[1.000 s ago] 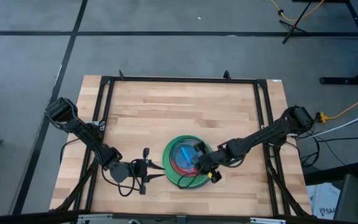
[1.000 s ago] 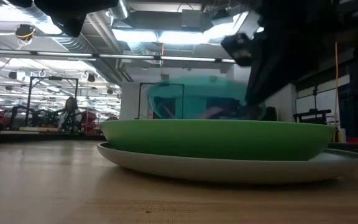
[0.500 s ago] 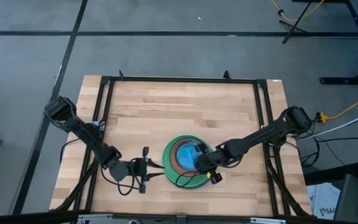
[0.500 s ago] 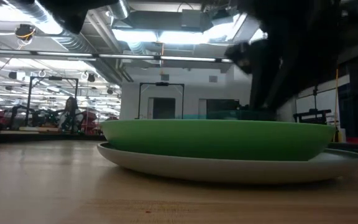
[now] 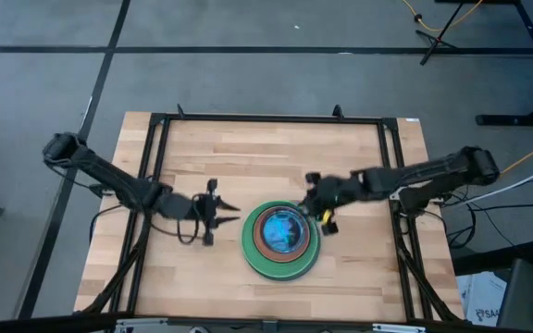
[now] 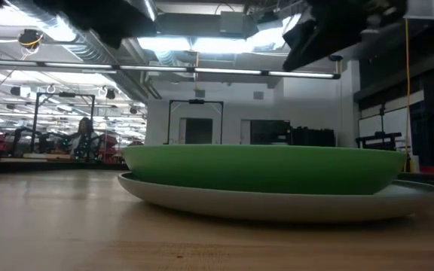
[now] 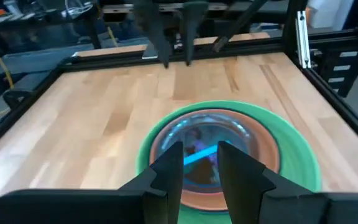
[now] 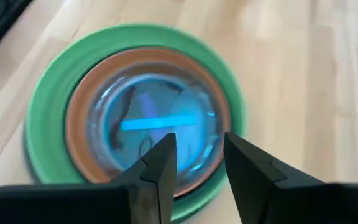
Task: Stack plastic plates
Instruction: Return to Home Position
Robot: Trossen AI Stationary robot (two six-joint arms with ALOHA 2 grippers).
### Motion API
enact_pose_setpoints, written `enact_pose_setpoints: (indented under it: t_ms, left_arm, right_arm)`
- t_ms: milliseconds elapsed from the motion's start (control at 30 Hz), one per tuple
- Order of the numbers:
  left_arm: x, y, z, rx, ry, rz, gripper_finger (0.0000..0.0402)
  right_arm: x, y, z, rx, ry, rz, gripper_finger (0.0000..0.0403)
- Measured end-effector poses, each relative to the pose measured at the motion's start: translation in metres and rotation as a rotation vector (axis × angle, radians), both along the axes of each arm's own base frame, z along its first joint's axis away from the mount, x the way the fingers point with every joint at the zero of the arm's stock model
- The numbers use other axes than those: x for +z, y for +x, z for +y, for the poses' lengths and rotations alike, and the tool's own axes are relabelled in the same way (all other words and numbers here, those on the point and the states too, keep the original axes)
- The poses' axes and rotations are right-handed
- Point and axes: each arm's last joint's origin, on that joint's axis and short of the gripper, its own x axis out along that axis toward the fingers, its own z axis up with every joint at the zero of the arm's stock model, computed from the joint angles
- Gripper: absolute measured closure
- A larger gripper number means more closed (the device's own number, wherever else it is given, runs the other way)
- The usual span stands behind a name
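The plastic plates (image 5: 281, 242) sit in one stack near the bench's (image 5: 248, 153) front edge: blue plate (image 5: 281, 230) on top, brown and green rims around it, and a grey plate (image 6: 277, 205) at the bottom. The left gripper (image 7: 201, 149) and right gripper (image 8: 199, 142) hover beside the stack, jaws parted and empty. Stacking looks finished; only parking the arms seems left.

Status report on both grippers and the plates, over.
Left gripper, right gripper: open, empty. Blue plate tops the plate stack. Nothing in the way.

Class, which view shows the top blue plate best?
The high view: the blue plate shows whole, from straight above. Both wrist views have jaws across its edge; the low view hides it behind the green plate.
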Motion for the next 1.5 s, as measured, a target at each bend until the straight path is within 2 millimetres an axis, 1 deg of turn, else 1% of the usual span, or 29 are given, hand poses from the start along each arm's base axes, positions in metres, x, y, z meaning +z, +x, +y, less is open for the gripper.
enact_pose_setpoints:
  t_ms: [67, 167, 300, 433, 533, 633, 700, 800, 933, 1000, 1133, 1233, 1367, 1500]
  left_arm:
    - [-0.003, -0.005, 0.019, -0.012, -0.01, -0.021, 0.031]
    - [-0.012, -0.018, 0.047, 0.025, -0.02, -0.072, 0.031]
    - [-0.025, -0.04, 0.073, 0.096, -0.033, -0.125, 0.031]
    - [-0.035, -0.058, 0.086, 0.15, -0.048, -0.159, 0.031]
    - [-0.041, -0.069, 0.091, 0.155, -0.054, -0.186, 0.031]
    - [-0.049, -0.079, 0.094, 0.177, -0.054, -0.216, 0.031]
    - [-0.055, -0.085, 0.096, 0.192, -0.054, -0.233, 0.031]
    - [-0.061, -0.093, 0.098, 0.212, -0.072, -0.269, 0.031]
    - [-0.066, -0.102, 0.098, 0.224, -0.078, -0.319, 0.031]
    - [-0.069, -0.105, 0.099, 0.247, -0.076, -0.319, 0.031]
    - [-0.069, -0.108, 0.099, 0.263, -0.073, -0.32, 0.031]
    - [-0.068, -0.11, 0.098, 0.247, -0.076, -0.328, 0.031]
    - [-0.068, -0.11, 0.098, 0.24, -0.073, -0.329, 0.031]
    - [-0.069, -0.11, 0.098, 0.231, -0.073, -0.319, 0.031]
  right_arm:
    - [0.0, -0.005, -0.02, -0.022, 0.035, -0.042, 0.0276]
    - [-0.003, -0.012, -0.05, -0.05, 0.086, -0.105, 0.0276]
    - [-0.012, -0.022, -0.083, -0.092, 0.147, -0.177, 0.0276]
    - [-0.026, -0.035, -0.107, -0.158, 0.189, -0.21, 0.0276]
    - [-0.034, -0.045, -0.118, -0.196, 0.204, -0.245, 0.0276]
    - [-0.041, -0.057, -0.124, -0.238, 0.212, -0.29, 0.0282]
    - [-0.045, -0.066, -0.127, -0.259, 0.212, -0.317, 0.0296]
    - [-0.044, -0.079, -0.13, -0.296, 0.209, -0.367, 0.0329]
    - [-0.048, -0.097, -0.127, -0.318, 0.214, -0.425, 0.038]
    - [-0.049, -0.107, -0.124, -0.344, 0.232, -0.47, 0.0396]
    - [-0.058, -0.127, -0.115, -0.541, 0.243, -0.536, 0.0392]
    - [-0.069, -0.136, -0.101, -0.616, 0.237, -0.57, 0.0399]
    - [-0.081, -0.144, -0.086, -0.665, 0.195, -0.602, 0.0399]
    - [-0.083, -0.15, -0.075, -0.597, 0.195, -0.651, 0.0402]
